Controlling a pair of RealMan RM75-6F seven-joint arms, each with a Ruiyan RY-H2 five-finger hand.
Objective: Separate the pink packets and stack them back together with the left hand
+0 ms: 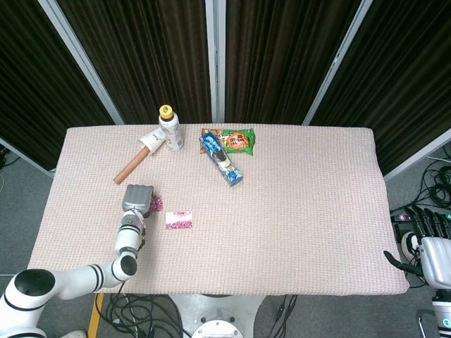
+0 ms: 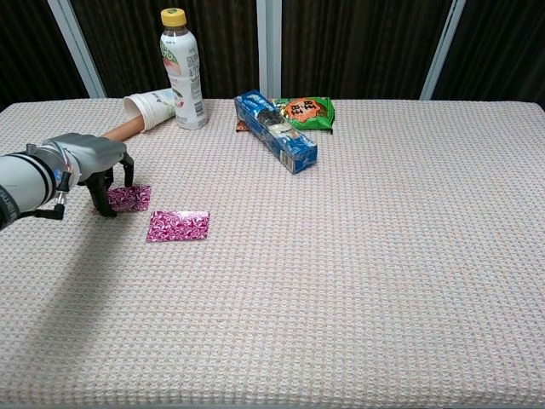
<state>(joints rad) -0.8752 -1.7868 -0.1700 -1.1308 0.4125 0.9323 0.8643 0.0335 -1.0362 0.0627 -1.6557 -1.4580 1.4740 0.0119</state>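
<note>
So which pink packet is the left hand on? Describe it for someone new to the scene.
Start at the tall bottle at the table's far left, then come toward the near edge to two pink packets. It is the farther-left packet, under the left hand; the other packet lies free.

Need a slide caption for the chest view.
Left robot hand touches one pink packet; second pink packet lies apart on the table.

This is looking like a robot laboratory or test studio. A tabletop [image 1: 303, 211] wearing a pink woven cloth is standing on a grey floor, and dark curtains [image 1: 148, 56] with metal posts are hanging behind the tabletop. Loose cables [image 1: 433, 186] are lying on the floor to the right of the tabletop.
</note>
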